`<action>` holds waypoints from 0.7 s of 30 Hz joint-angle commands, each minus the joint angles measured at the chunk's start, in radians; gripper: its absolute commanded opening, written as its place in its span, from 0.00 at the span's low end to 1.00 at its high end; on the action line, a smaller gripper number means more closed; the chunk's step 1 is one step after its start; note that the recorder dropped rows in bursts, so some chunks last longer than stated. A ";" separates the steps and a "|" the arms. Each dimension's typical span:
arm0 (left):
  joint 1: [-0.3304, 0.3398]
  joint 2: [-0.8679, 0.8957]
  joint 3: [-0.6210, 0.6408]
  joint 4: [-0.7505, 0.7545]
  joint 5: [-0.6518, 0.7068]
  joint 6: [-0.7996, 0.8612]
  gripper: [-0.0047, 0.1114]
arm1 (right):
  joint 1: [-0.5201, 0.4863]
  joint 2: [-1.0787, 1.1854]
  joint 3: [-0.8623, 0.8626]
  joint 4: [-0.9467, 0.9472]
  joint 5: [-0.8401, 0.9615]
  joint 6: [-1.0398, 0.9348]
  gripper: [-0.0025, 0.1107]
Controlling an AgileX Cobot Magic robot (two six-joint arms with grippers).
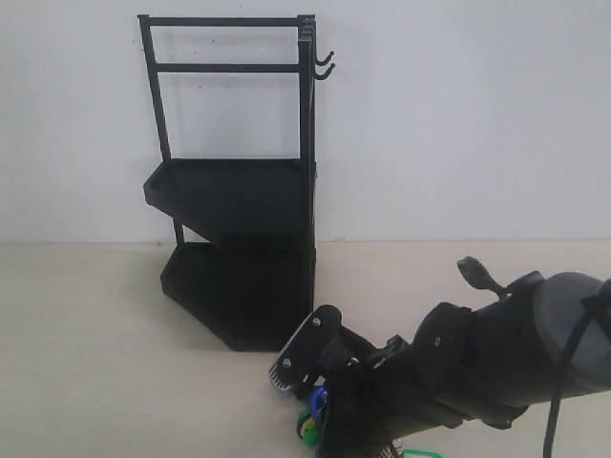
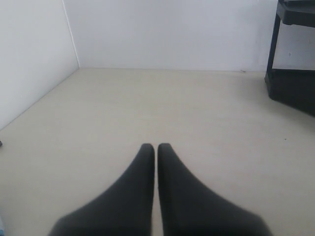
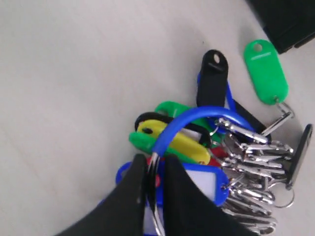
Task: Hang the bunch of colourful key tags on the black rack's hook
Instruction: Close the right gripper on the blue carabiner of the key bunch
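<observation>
- The right gripper (image 3: 153, 164) pinches the glossy blue loop (image 3: 197, 115) of the colourful key tag bunch (image 3: 182, 142), which is on the pale table (image 3: 64, 98) near the black rack (image 1: 239, 200).
- The tags are oval plastic with shiny metal clips; the embossing on the green tag (image 3: 266, 73) is unreadable.
- The left gripper (image 2: 156, 147) is closed on nothing.

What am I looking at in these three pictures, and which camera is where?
A two-armed robot at a pale table. The wide picture comes from a camera off the arms; it shows the black rack, its hooks bare, and the right arm reaching low. The other two come from cameras on the wrists. The left gripper is shut, holding nothing. The right gripper is pinched on the blue loop of the colourful key tag bunch, whose tags lie on the table.
</observation>
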 commanded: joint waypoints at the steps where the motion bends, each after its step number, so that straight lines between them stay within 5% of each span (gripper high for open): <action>1: -0.001 0.004 -0.002 0.000 -0.011 -0.006 0.08 | -0.001 -0.109 0.002 0.010 0.029 0.002 0.02; 13: -0.001 0.004 -0.002 0.000 -0.011 -0.006 0.08 | -0.001 -0.218 0.013 0.008 0.083 0.066 0.02; 16: -0.001 0.004 -0.002 0.000 -0.011 -0.006 0.08 | -0.001 -0.107 0.014 0.008 0.089 0.066 0.21; 17: -0.001 0.004 -0.002 0.000 -0.011 -0.006 0.08 | -0.001 -0.054 0.004 0.026 0.084 0.066 0.42; 18: -0.001 0.004 -0.002 0.000 -0.011 -0.006 0.08 | -0.001 -0.032 0.000 0.044 0.078 0.066 0.51; 21: -0.001 0.004 -0.002 0.000 -0.011 -0.006 0.08 | 0.010 0.014 -0.024 0.071 0.069 0.066 0.53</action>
